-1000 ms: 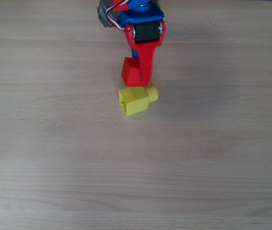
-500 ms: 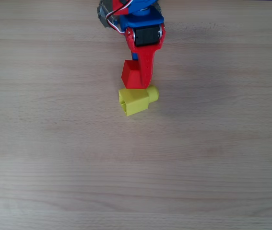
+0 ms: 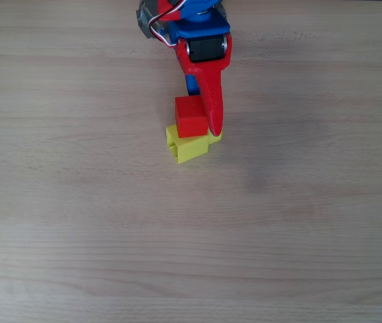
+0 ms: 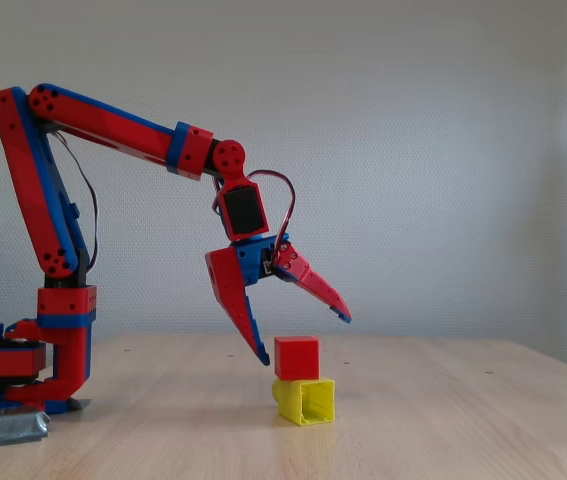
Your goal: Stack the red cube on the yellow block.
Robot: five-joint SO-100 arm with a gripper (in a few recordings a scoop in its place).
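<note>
Two blocks form a stack on the counter [image 4: 443,420]: the red cube [image 4: 296,357] sits atop the yellow block [image 4: 304,400]. Spread wide and empty, the tool [image 4: 303,338] straddles the cube's upper edge, so its clear path away is straight up.

One red cube [image 4: 296,357], one yellow block [image 4: 304,400] (stacked), one table [image 3: 298,222]
</note>
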